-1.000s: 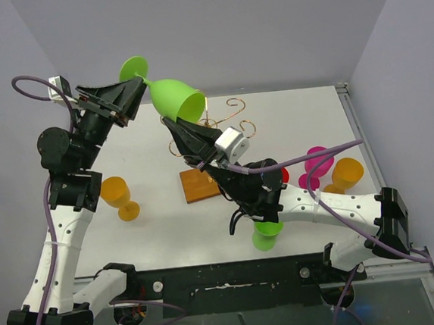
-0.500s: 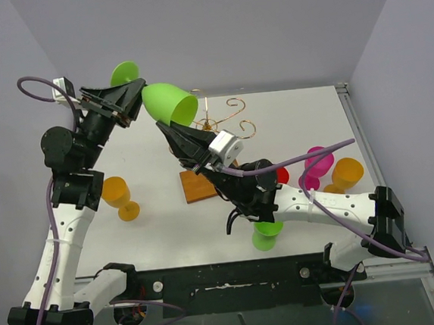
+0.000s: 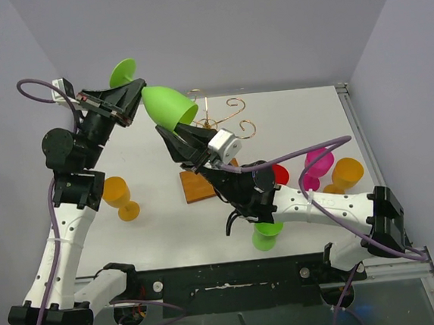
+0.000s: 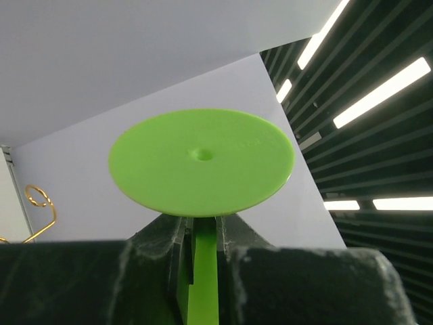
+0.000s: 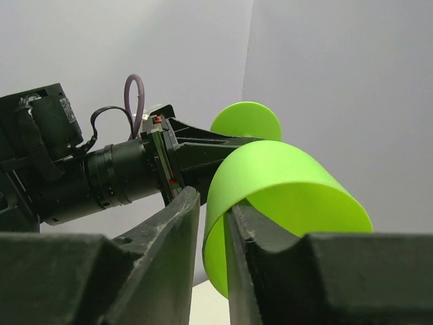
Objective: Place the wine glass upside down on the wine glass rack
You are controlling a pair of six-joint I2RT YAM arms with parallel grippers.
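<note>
Green wine glass (image 3: 168,106) held aloft: left gripper (image 3: 136,88) jaws pinched its stem; right gripper (image 3: 172,131) jaws straddled the bowl rim, grip indeterminate.

right arm (image 3: 312,203) crossing before wine glass rack (image 3: 232,119), open table (image 3: 161,220) near-left, glasses (image 3: 319,161) crowding right

No writing, brand, number or sign can be read on anything in these views.
</note>
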